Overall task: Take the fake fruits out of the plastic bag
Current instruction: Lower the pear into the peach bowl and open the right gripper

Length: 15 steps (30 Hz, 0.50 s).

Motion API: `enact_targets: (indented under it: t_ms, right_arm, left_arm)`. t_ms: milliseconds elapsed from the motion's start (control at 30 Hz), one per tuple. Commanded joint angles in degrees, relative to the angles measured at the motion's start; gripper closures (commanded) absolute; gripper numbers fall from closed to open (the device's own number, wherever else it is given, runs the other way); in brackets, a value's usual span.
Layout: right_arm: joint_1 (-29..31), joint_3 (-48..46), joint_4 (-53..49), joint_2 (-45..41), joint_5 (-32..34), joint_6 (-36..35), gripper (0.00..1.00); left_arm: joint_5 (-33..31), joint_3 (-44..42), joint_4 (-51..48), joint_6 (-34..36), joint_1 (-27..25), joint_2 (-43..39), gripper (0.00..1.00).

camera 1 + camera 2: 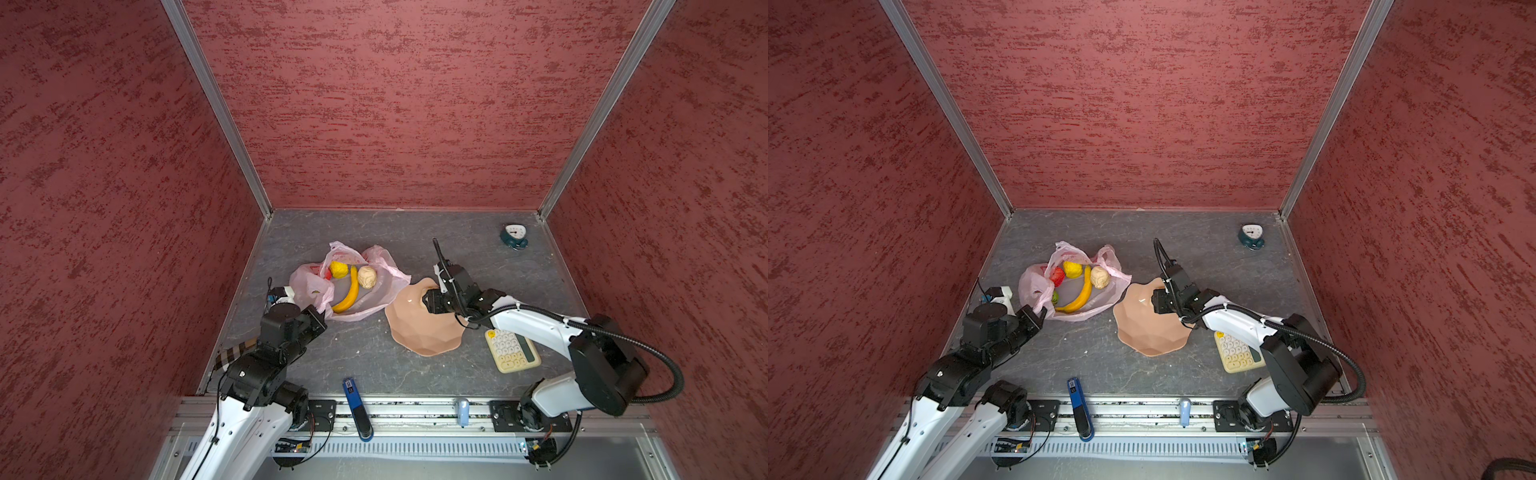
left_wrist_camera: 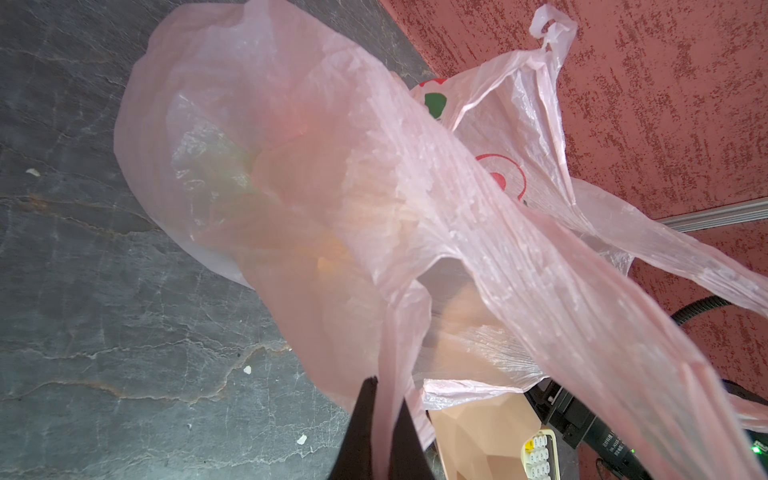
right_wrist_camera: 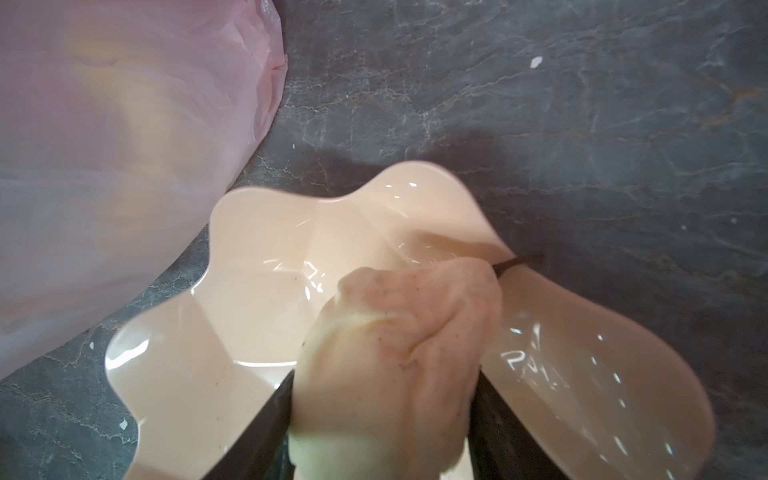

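My right end effector (image 3: 386, 372) grips a beige ball (image 3: 407, 316) over the bowl (image 3: 257, 249), not yet dropped. My left end effector (image 2: 384, 399) is pinched on the bag (image 2: 332, 166) handle. Approx 5 left inside: banana (image 1: 350, 297), 2nd ball (image 1: 367, 276), yellow one (image 1: 338, 269), red one (image 1: 1057, 276), green one (image 1: 1055, 296). Grey stone-look table (image 1: 374, 361) w/ clock (image 1: 514, 237) & calculator (image 1: 512, 351); red walls (image 1: 395, 104).

Three red mottled walls (image 1: 395, 104) box me in; aluminium corner posts (image 1: 216, 104) at joins. My worktop (image 1: 374, 357) grey, veined like slate. Metal rail (image 1: 407, 419) along near edge.
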Motion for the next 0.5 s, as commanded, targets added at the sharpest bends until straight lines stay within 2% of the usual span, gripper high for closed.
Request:
enact_targets:
  t_ms: [0,467]
  right_arm:
    - [1.17,-0.37,1.85,-1.12,0.36,2.21,0.66]
    - [3.69,-0.55,2.5,1.78,-0.76,3.38,0.63]
  left_arm:
    - [0.03,-0.04,0.5,0.86,0.17,0.5,0.91]
    - [0.93,-0.86,1.14,0.46,0.2,-0.02,0.91]
